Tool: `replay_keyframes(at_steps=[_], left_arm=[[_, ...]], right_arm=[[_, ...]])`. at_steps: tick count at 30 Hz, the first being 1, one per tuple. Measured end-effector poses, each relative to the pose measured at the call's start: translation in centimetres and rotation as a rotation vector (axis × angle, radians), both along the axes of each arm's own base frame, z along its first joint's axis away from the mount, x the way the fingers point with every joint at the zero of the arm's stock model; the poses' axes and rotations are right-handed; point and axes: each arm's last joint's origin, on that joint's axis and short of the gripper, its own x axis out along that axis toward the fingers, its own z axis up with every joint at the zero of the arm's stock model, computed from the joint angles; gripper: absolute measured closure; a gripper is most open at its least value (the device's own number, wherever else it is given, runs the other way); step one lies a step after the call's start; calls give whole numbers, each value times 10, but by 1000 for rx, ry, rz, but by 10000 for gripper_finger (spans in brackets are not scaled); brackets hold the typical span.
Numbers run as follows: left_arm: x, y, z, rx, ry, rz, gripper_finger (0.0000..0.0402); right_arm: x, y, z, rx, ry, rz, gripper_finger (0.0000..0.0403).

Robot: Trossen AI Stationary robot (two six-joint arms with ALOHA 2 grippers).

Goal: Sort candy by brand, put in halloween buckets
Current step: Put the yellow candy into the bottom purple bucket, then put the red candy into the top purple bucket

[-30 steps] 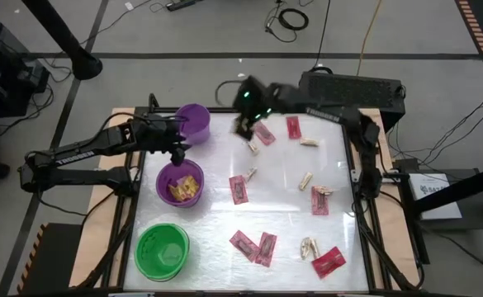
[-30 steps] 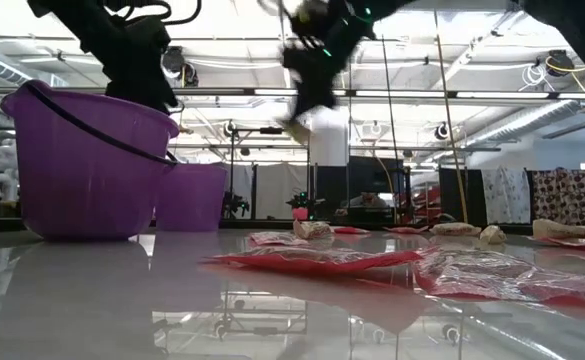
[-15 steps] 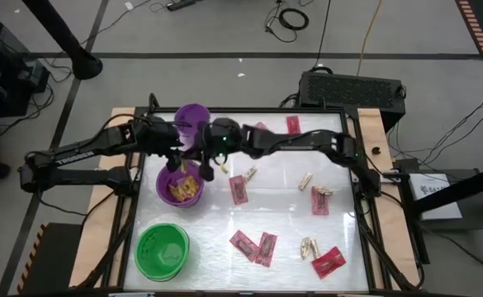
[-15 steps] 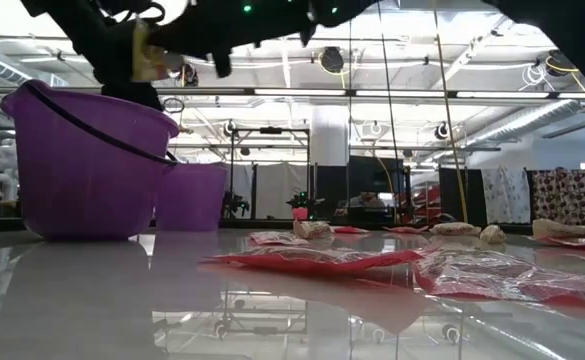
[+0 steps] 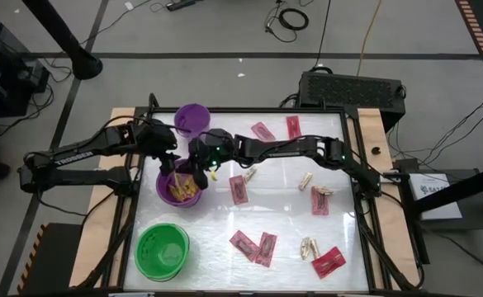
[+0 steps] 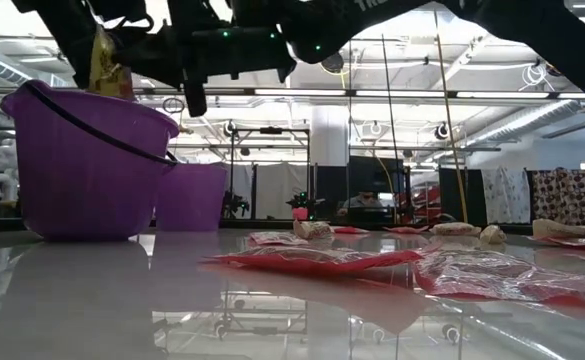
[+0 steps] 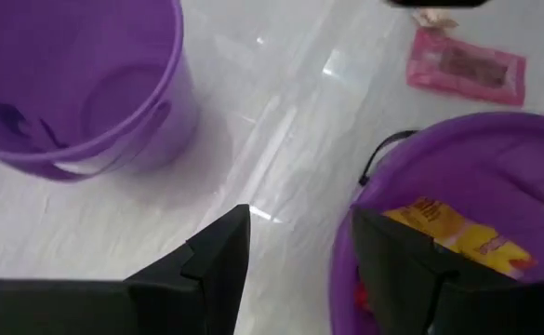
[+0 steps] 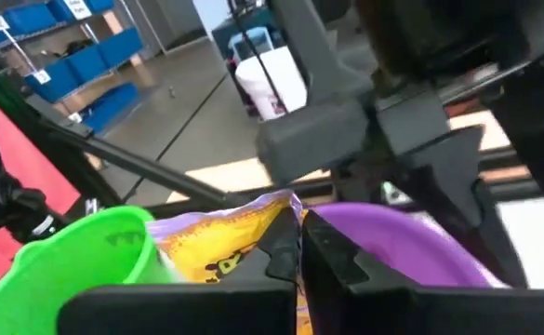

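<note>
Two claws meet over the wider purple bucket [image 5: 179,183]. Right claw [image 5: 201,172] reaches right across the surface [image 5: 282,214] from the far side, fingers pressed together on a yellow packet [image 8: 220,244], and holds it above that bucket's rim; the low view catches the packet [image 6: 105,62] hanging just over the purple wall [image 6: 82,165]. Left claw [image 5: 166,153] sits beside it, fingers spread apart and holding nothing, poised between the wider bucket and the small purple bucket [image 5: 192,120]; its wrist view shows one finger [image 7: 218,256] over bare surface and the other over the bucket's edge. More yellow packets [image 7: 457,234] lie inside the wider bucket already. Green bucket [image 5: 162,251] stands at the near left corner, well apart. Out on the surface, pink-red packets [image 5: 253,246] lie scattered, some up by the far edge [image 5: 262,131], one pair near the front. Pale tan pieces [image 5: 309,247] are dotted between them, another little cluster [image 5: 306,181] sitting mid-surface.
</note>
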Motion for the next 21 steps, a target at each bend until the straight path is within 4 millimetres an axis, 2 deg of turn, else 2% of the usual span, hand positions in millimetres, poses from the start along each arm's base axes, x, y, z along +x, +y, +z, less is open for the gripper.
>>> replay_keyframes(at_steps=[6,16,21], left_arm=[[-1,0,-1,11,12,3,210],[-1,0,-1,19,18,15,210],[-1,1,0,24,13,44,210]], right_arm=[[-2,-3,-4,34,56,17,384],[-5,-11,-6,87,104,85,288],[-8,-18,-7,140,131,148,260]])
